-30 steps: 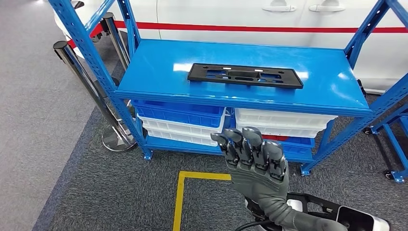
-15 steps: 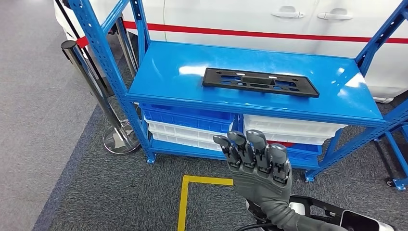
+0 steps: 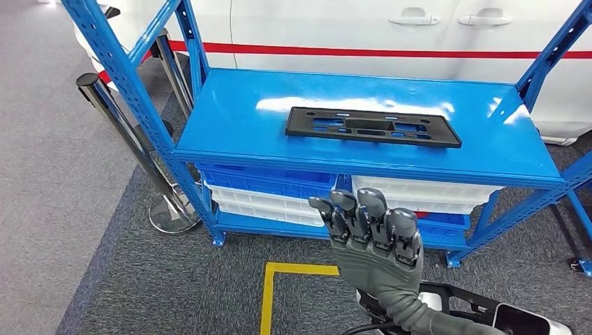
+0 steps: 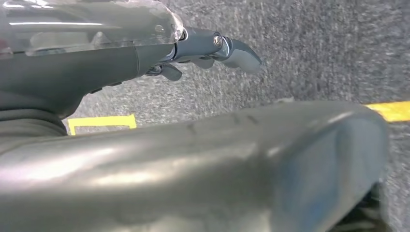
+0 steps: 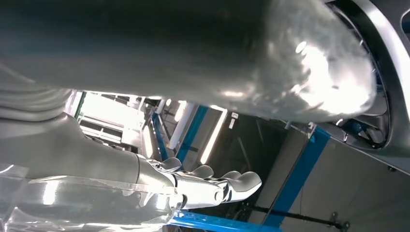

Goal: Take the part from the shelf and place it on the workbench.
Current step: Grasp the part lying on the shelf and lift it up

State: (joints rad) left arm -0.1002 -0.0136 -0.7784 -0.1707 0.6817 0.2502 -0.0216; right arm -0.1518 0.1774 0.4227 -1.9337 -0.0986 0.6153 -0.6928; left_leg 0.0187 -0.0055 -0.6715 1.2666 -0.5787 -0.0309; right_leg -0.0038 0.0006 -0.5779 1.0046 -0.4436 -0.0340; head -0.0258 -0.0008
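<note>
A black plastic part (image 3: 373, 127), long, flat and pierced with slots, lies on the top deck of a blue shelf (image 3: 230, 122) in the upper middle of the head view, its long side running roughly along the shelf's front edge. The robot's right hand (image 3: 371, 237) is raised in the lower centre of the frame, below and in front of the shelf, fingers upright and close together, holding nothing and well apart from the part. The left hand (image 4: 203, 48) hangs over grey carpet with its fingers extended and nothing in them.

The part looks light and stiff, a thin moulded frame (probably smooth and a little slick on the painted steel beneath it). Because it lies flat against the deck, fingers will likely struggle to get under it; a grip across the narrow width near the middle seems the safest way to keep it level. Taken by one end, it may tip. Blue and white bins (image 3: 279, 192) sit on the shelf's lower level; a white car (image 3: 391, 28) stands behind.
</note>
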